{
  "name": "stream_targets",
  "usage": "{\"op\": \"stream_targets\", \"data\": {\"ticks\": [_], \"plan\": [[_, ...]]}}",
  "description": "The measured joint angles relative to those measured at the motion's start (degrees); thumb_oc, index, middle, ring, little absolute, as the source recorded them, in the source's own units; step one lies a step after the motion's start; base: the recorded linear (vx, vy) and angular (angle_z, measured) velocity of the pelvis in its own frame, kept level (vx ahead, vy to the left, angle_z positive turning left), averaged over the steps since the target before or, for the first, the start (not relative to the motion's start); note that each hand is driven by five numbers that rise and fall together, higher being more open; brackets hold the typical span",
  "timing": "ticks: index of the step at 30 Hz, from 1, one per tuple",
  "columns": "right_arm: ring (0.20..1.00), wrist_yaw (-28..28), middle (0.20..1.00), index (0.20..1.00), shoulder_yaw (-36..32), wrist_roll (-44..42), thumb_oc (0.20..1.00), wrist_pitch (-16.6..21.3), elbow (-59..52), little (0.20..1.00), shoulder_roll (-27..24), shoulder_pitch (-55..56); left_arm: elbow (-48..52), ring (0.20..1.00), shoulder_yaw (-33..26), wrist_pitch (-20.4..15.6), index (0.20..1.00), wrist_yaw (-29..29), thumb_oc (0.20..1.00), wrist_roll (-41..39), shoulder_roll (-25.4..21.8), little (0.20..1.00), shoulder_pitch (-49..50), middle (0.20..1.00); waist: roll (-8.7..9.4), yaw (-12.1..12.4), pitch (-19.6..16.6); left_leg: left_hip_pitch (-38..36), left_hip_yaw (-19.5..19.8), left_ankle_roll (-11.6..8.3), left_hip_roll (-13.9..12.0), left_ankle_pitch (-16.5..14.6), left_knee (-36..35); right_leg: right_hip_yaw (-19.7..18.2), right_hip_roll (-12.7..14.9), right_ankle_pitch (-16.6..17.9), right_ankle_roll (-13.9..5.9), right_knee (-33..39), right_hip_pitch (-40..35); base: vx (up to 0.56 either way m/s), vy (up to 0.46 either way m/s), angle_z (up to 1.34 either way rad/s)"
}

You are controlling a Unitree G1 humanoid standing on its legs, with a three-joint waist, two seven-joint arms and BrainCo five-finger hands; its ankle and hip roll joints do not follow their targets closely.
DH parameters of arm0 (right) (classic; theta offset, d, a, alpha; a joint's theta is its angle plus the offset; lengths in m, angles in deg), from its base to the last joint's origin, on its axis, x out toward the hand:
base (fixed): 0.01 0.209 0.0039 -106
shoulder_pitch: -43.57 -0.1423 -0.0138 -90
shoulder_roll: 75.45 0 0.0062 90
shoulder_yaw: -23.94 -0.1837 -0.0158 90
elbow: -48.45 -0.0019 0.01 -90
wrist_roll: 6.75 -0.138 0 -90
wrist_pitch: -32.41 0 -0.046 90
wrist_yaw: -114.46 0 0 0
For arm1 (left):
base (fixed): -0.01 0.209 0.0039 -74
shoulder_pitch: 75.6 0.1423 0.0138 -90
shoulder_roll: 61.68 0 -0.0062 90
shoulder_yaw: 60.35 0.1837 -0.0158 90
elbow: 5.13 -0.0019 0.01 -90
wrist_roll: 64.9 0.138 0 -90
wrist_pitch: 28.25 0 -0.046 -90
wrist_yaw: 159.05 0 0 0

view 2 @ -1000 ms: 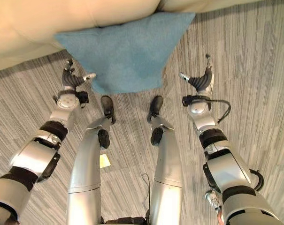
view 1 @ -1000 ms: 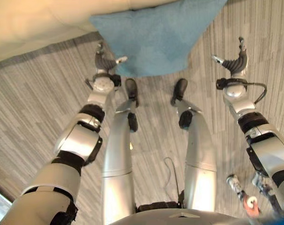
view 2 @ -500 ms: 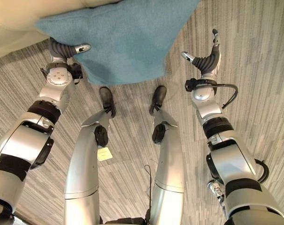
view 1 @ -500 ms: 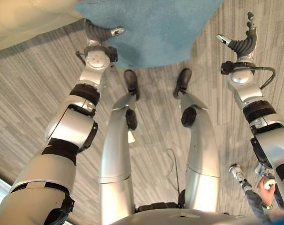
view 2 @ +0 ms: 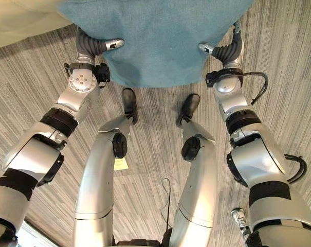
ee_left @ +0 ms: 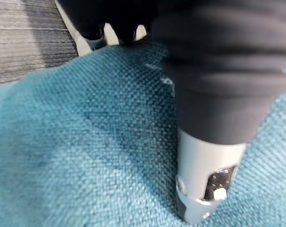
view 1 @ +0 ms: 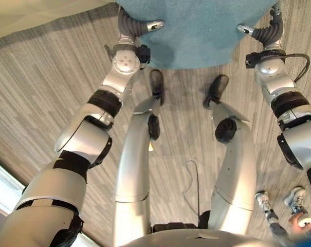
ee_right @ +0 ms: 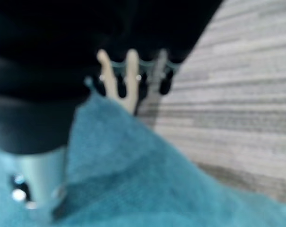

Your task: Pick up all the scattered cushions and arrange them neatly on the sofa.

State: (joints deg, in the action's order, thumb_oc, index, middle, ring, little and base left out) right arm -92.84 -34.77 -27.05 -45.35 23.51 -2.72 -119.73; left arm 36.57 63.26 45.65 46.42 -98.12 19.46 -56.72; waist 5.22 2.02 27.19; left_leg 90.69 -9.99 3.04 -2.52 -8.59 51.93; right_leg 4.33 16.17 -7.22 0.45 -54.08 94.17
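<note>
On striped carpet (view 2: pixel 37 87), teal cushion (view 2: pixel 160 41); left hand (view 2: pixel 91 45), right hand (view 2: pixel 228 50) at its edges, fingers spread.

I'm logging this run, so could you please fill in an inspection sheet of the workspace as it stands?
Surface: grey striped carpet.
Job's things: one teal cushion on the floor against the cream sofa.
Clutter: a small yellow paper on the carpet by my left leg.
Hands: left hand and right hand at opposite edges of the cushion, thumbs on top, fingers beneath or beside it; grip unclear.
Cables: a thin one on the carpet between my legs, a black one looping on my right arm.
Surroundings: a person's shoes and hand at lower right.
</note>
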Motion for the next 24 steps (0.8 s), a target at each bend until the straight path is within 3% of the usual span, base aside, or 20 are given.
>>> {"op": "stream_targets", "data": {"ticks": [7,16,24], "plan": [[1.0,-3.9,1.0,1.0,0.9,0.4,1.0,-2.3,1.1,1.0,-0.9,-1.3,0.2,1.0,0.1,-0.8,1.0,2.1,1.0,-1.2,1.9,1.0,0.3,1.0,-1.31,0.9,0.1,0.2,0.5,-0.32,0.3,-0.2,0.5,0.1,0.1,-0.8,0.46,-1.3,0.3,0.0,-0.054,0.03],[1.0,-9.0,1.0,1.0,-1.6,0.2,1.0,-4.4,1.1,1.0,2.9,-1.2,1.2,1.0,0.1,-1.0,1.0,4.8,1.0,-1.2,2.6,1.0,0.4,1.0,-1.37,0.5,0.1,0.2,1.0,-0.26,0.4,0.1,-0.5,1.0,0.1,-1.0,0.39,-0.5,0.0,0.0,-0.011,0.0],[1.0,-7.8,1.0,1.0,-1.4,-0.4,1.0,-4.3,2.4,1.0,2.8,-2.3,2.1,1.0,0.8,-0.9,1.0,4.8,1.0,-1.2,1.0,1.0,0.5,1.0,-1.37,0.4,0.1,0.2,1.2,-0.33,0.5,0.2,-0.8,1.2,0.1,-1.0,0.33,-0.1,-0.1,0.0,0.0,0.0]]}}
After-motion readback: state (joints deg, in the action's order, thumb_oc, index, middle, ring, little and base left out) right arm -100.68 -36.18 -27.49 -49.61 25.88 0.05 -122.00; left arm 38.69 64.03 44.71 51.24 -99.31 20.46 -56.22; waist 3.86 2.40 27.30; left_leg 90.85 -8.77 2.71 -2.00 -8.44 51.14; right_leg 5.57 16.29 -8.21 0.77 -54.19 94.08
